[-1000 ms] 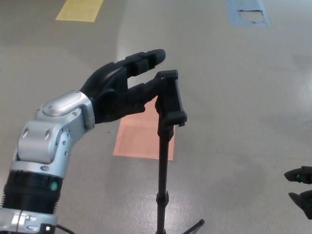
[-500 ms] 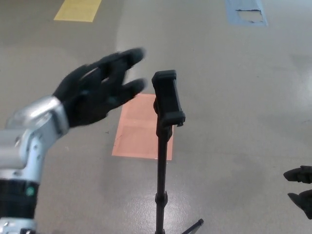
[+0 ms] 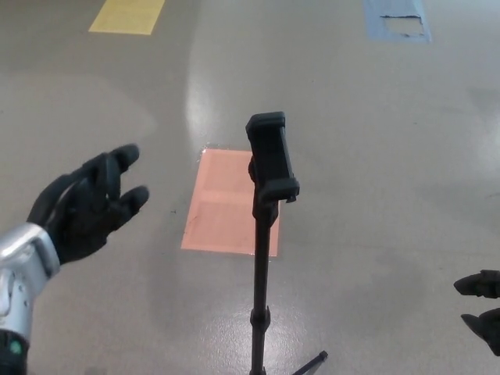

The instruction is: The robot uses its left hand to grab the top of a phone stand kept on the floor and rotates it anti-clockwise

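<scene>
The phone stand (image 3: 266, 234) stands upright on the grey floor (image 3: 375, 156), just right of the picture's centre. Its black clamp head (image 3: 270, 160) sits at the top of a thin black pole that runs down toward 6 o'clock, with one tripod leg (image 3: 311, 365) showing at the bottom edge. Nothing touches the stand.

The left robot hand (image 3: 86, 205) hangs at about 9 o'clock from the clamp head, well apart from it. Its thumb and two thick fingers are spread and hold nothing. The silver wrist cuff (image 3: 22, 273) comes in from the lower left corner.

Only the dark fingertips of the right robot hand (image 3: 483, 305) show at the right edge, around 4 o'clock from the stand; its fingers look parted and empty.

On the floor behind the pole lies an orange rectangle (image 3: 223, 201). A yellow rectangle (image 3: 126, 16) lies at 11 o'clock and a blue patch (image 3: 397, 19) at 1 o'clock, both at the top edge.
</scene>
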